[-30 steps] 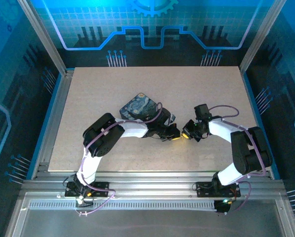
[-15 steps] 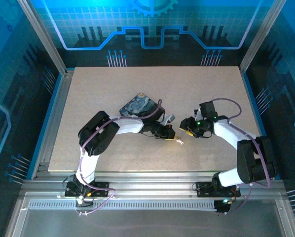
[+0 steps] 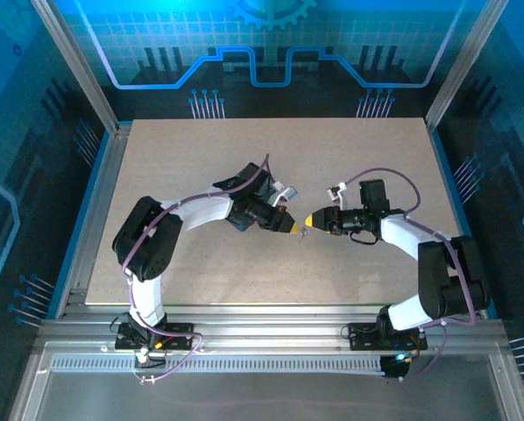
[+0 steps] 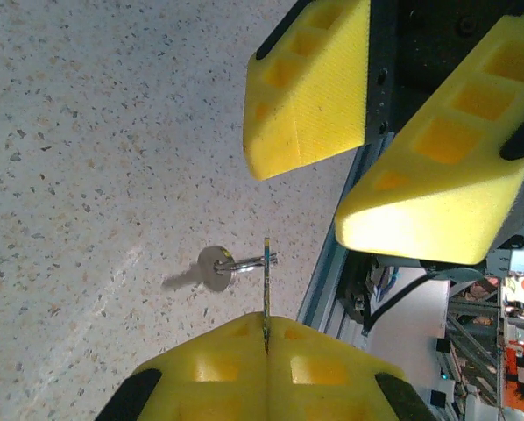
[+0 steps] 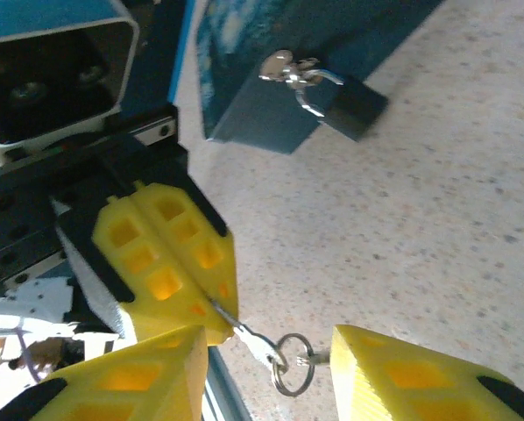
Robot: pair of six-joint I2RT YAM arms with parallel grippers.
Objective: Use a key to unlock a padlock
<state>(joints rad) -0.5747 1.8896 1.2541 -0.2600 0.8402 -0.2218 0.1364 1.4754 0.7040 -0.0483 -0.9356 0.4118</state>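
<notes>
Padlock, tiny, dark-bodied, silvery shackle, hangs on the dark blue rectangular tin in the right wrist view. Left wrist view: left gripper clamped on the thin silvery key, edge-on, above the speckled worktop. Right gripper part open, 2 fingers flanking the key's ring.

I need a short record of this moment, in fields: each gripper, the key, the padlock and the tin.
left gripper: shut on key
right gripper: open, straddling the ring
key: pinched by left gripper, ring end toward right gripper, above table
padlock: hanging on tin's hasp, apart from key
tin: on table, near left arm
</notes>
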